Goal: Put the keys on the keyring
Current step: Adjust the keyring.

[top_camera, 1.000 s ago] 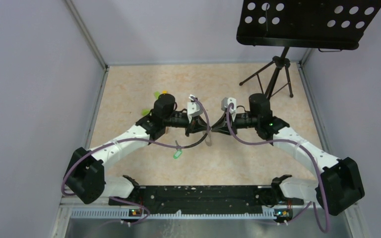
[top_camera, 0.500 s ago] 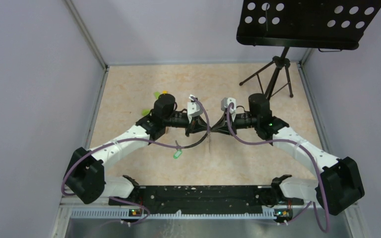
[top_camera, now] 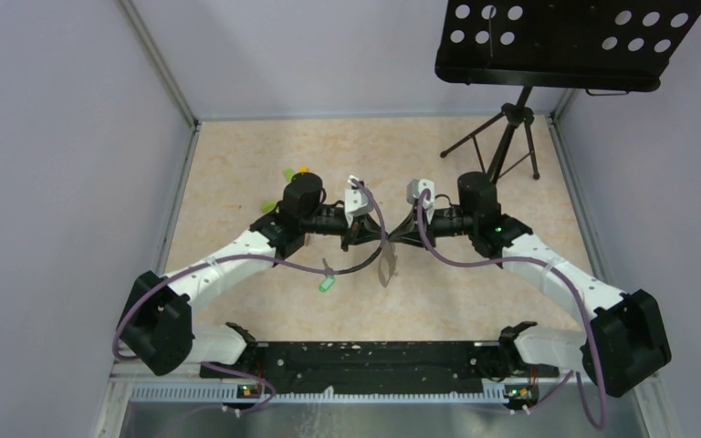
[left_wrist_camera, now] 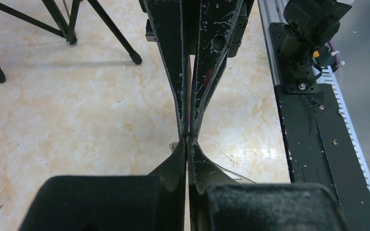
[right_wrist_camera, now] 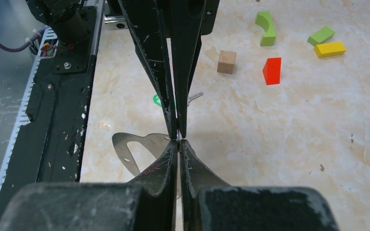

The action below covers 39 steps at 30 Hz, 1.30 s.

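**Item: keyring (right_wrist_camera: 119, 144).** Flat grey metal loop with an oval opening. It is held clear of the bench (top_camera: 237, 182), hanging at 6 o'clock from where the two arms meet in the top view.

**Left fingers (left_wrist_camera: 176, 163).** Closed, with no gap showing, pinching the loop's upper edge.

**Right fingers (right_wrist_camera: 166, 163).** Closed likewise. They meet the left pair tip to tip on that same edge, as far as the wrist views show.

**Item: green-tagged key (top_camera: 326, 284).** Lies loose on the bench at about 8 o'clock from the pinch point, on the right arm's side and nearer that arm. The shank shows in the right wrist view, running roughly sideways and slightly up from the tag. No other keys can be made out.

**Note.** Judged, not seen: threading requires one pair to let go and fetch this key.
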### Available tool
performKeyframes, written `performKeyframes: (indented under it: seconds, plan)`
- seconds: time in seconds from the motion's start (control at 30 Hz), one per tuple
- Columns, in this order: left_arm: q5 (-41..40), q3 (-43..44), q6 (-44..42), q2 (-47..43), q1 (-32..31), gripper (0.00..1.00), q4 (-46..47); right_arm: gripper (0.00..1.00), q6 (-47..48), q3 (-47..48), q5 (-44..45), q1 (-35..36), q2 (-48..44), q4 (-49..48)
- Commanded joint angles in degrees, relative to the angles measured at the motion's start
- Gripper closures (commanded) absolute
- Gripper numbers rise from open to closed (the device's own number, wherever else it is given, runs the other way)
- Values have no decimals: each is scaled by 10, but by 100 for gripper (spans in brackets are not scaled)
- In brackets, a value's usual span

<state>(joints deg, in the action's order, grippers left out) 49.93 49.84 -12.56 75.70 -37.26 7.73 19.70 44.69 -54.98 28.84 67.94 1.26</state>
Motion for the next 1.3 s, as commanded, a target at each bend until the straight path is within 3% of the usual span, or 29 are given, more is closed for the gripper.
performKeyframes:
  seconds: [0.0, 0.4, 0.63, 0.8, 1.07, 1.27]
  plan:
    - [6, 2, -27, -24, -2, 99, 27, 100, 9, 18, -4, 2, -22, -31]
    - [31, 0, -56, -43, -2, 86, 6, 100, 20, 15, -13, -10, -25, -26]
    - [18, 1, -134, -66, 0, 61, -54, 100, 8, 17, -35, -23, -37, -31]
    - [19, -37, -197, -71, 2, 47, -43, 100, 1, 17, -61, -28, -46, -32]
    - [-6, -40, -211, -34, 2, 49, -1, 100, -8, 17, -73, -31, -44, -38]
    - [24, -33, -201, -12, 1, 56, 14, 100, -9, 15, -73, -33, -43, -40]
